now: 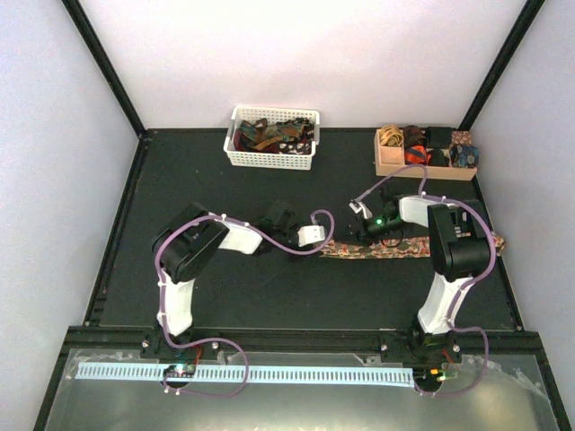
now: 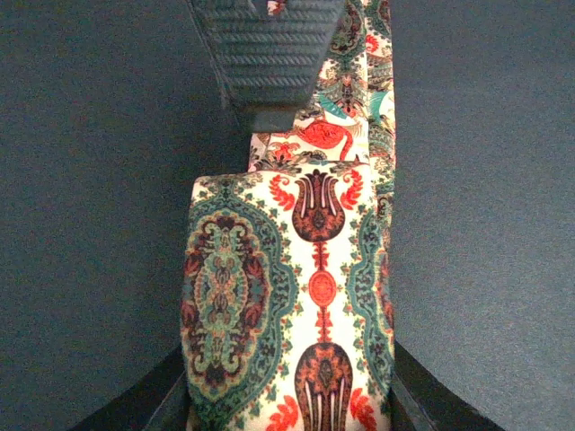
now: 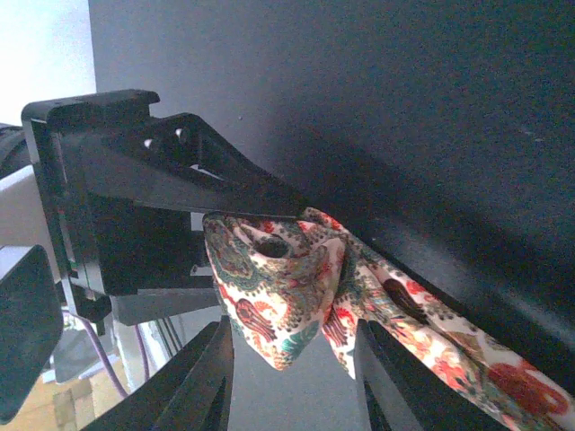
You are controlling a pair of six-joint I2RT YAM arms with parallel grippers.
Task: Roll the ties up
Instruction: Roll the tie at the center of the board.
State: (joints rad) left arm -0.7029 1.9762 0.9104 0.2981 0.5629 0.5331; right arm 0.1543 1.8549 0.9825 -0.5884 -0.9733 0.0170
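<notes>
A floral tie in red, green and beige lies along the black mat, running right from the grippers. My left gripper is shut on its folded left end, which fills the gap between the two jaws. In the right wrist view this end is bunched and lifted off the mat under the left gripper's finger. My right gripper is open, its jaws either side of the bunched end without touching it. One of its ribbed fingers shows above the tie in the left wrist view.
A white slatted basket at the back centre holds several loose ties. A tan wooden compartment box at the back right holds rolled ties. White walls close in the mat at the back and sides.
</notes>
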